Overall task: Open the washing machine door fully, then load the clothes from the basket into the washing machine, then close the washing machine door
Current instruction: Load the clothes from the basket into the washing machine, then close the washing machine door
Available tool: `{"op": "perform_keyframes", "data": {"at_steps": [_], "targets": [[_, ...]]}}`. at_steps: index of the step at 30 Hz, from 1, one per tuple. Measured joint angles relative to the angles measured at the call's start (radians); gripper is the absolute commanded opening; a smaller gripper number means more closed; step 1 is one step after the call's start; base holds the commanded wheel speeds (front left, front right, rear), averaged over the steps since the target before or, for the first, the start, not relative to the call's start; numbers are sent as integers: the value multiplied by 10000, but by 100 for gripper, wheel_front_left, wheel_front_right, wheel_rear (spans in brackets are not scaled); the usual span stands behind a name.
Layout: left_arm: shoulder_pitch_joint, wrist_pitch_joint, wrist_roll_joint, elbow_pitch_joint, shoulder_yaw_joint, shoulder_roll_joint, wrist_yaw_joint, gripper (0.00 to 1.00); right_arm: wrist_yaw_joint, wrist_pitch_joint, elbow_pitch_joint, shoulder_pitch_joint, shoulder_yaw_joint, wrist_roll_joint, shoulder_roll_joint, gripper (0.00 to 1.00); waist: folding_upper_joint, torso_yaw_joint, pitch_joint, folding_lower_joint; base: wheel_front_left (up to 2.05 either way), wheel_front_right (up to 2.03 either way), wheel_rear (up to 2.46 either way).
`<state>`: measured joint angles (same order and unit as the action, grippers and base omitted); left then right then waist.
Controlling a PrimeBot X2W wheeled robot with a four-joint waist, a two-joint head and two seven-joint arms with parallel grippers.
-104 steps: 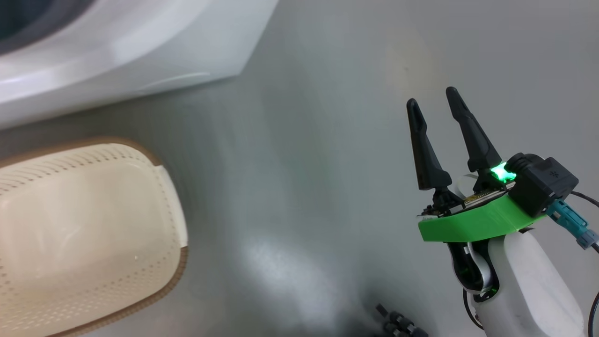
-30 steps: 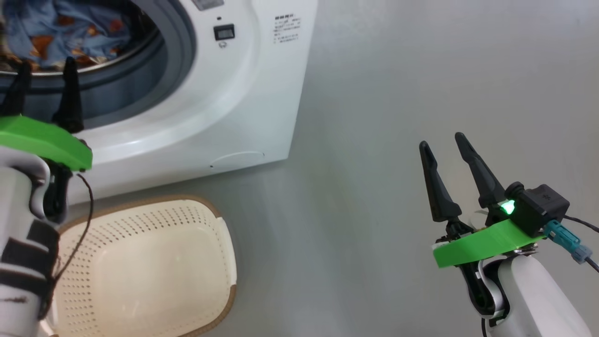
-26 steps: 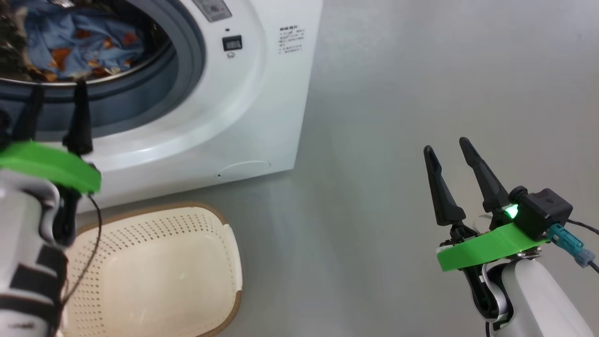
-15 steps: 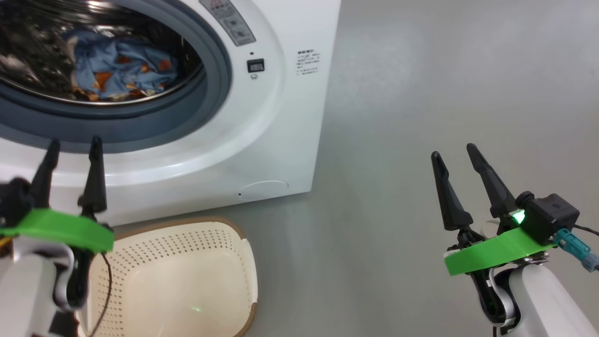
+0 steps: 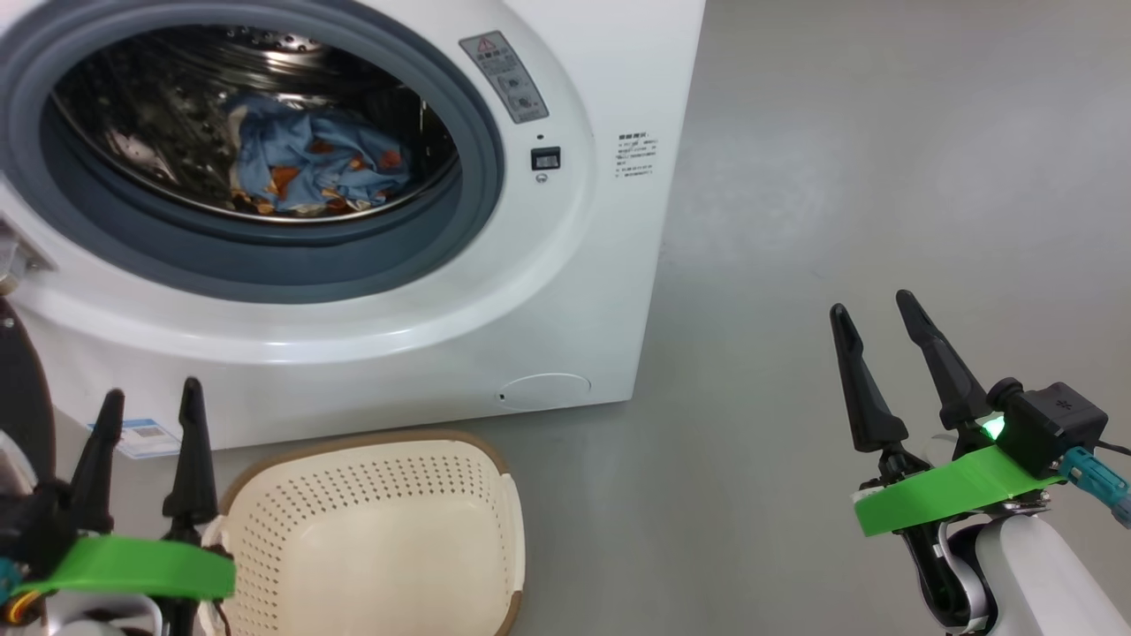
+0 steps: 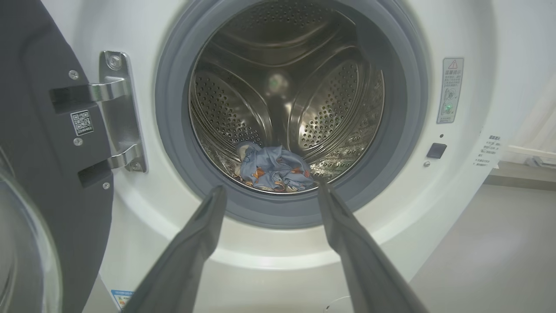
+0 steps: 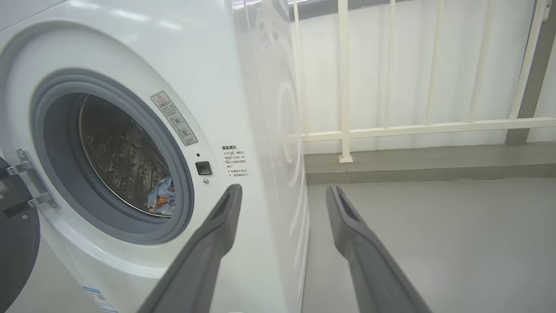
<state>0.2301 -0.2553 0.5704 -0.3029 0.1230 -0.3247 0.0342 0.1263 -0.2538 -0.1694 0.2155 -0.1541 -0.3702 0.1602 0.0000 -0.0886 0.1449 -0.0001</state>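
With the clothes (image 5: 309,172) in the drum (image 6: 330,117) and the basket (image 5: 353,442) empty, my left hand (image 5: 150,397) and right hand (image 5: 872,305) hung wide open, holding nothing.

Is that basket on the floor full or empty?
Empty: the basket shows its bare perforated inside; the clothes lie in the washing machine.

Surfaces, washer and surrounds.
White boxy washing machine (image 5: 565,291): glossy, smooth shell; perforated steel drum (image 6: 334,108) mirror-bright; grey rubber gasket (image 5: 265,274) matt; crumpled blue printed clothes (image 5: 309,172) soft cloth; cream perforated plastic basket (image 5: 292,503) smooth, satin; grey floor (image 5: 839,177) smooth, faint sheen.
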Motion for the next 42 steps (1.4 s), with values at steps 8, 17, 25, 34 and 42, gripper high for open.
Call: {"op": "perform_keyframes", "data": {"at_steps": [8, 17, 25, 34, 42], "targets": [[-825, 0, -293, 719, -468, 199, 196, 100, 0, 0, -12, -6, -13, -79, 153, 100, 0, 170, -345, 1, 0, 0, 0], [-943, 0, -765, 803, -686, 435, 313, 100, -2, 0, -25, -7, -27, -104, 286, 100, 0, 169, -343, 1, 0, 0, 0], [-944, 0, -911, 796, -851, 677, 445, 100, 0, 0, -25, -7, -25, -104, 282, 100, 0, 120, -366, 1, 0, 0, 0], [-943, 0, -1244, 788, -1001, 884, 550, 100, -2, 0, -31, -7, -40, -104, 299, 100, 0, 143, -380, 1, 0, 0, 0], [-942, 0, -1337, 732, -1093, 959, 681, 100, 0, 0, -46, -7, -65, -104, 313, 100, 0, 146, -420, 1, 0, 0, 0]]}}
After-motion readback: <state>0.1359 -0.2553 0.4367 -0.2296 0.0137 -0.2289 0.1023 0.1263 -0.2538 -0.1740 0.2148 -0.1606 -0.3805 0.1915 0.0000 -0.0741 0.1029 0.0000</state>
